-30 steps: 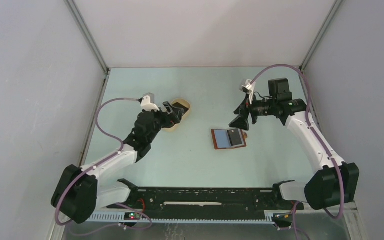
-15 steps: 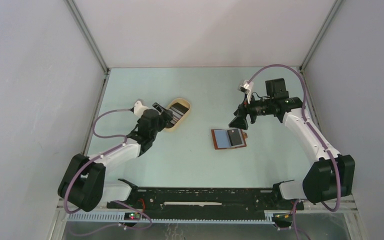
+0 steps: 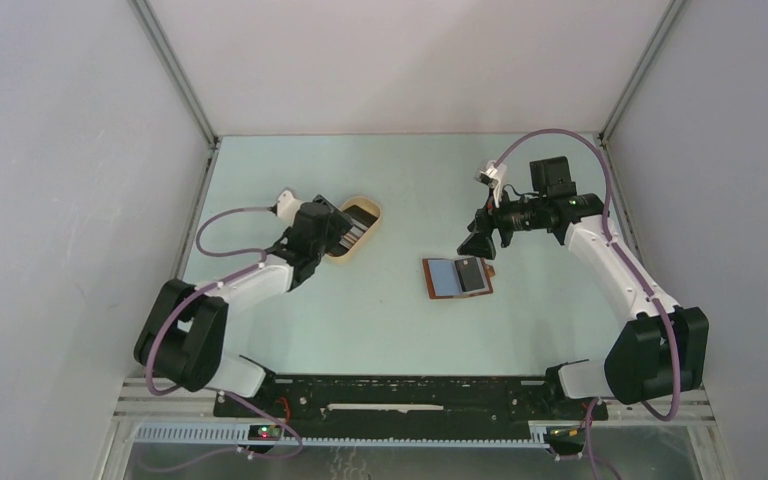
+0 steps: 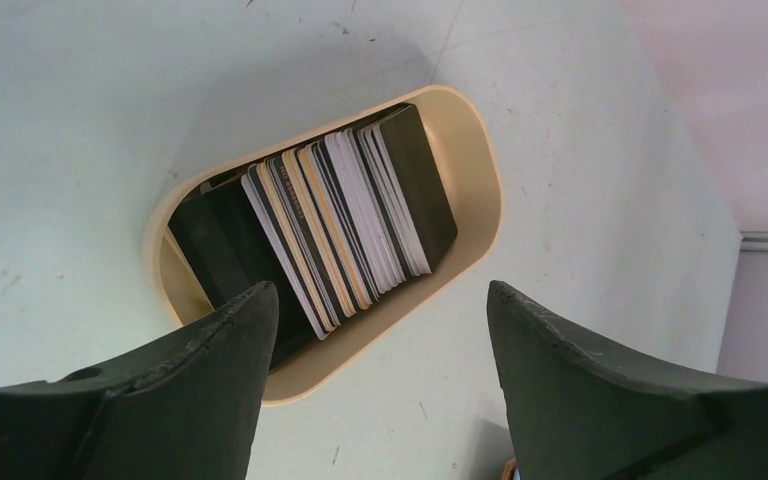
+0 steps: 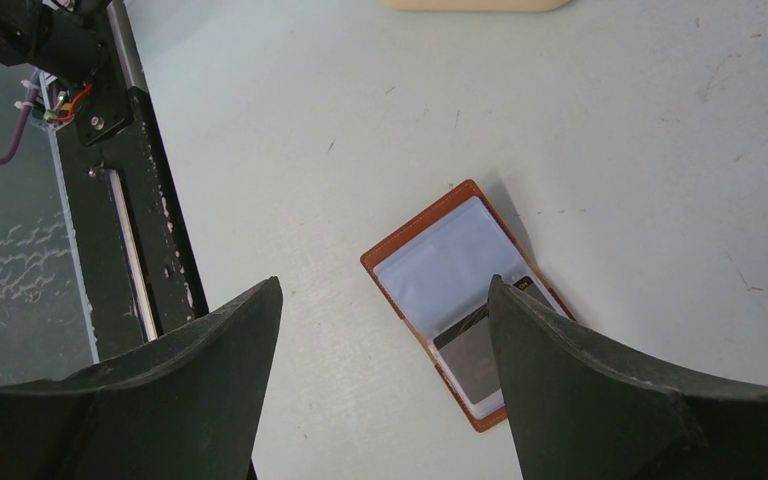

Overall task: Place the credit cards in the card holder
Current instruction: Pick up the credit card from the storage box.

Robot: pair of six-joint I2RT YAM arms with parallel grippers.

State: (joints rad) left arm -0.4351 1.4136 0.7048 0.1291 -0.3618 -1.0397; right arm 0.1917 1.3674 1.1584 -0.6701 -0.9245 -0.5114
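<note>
Many credit cards (image 4: 345, 225): packed on edge like a fanned deck inside the oval tan tray (image 4: 480, 180), on the left side of the desk (image 3: 380, 320); black, white, cream and grey edges show.
Card holder (image 5: 430, 275): lies open and flat near mid-desk, well apart from the tray; one half shows a pale window pocket, the other has a grey card (image 5: 472, 360) tucked in.
Left end effector (image 4: 378, 298): jaws wide, empty, poised above the tray and straddling the stack.
Right end effector (image 5: 382, 290): jaws wide, empty, hovering over the holder.
Handling: the cards are likely light, stiff, slick and tightly packed; pinching both faces of an end card at its upper edge seems safest, since neighbours may drag out with it.
Holder risk: soft leather may slide when a card is pushed in, so it probably needs pinning.
</note>
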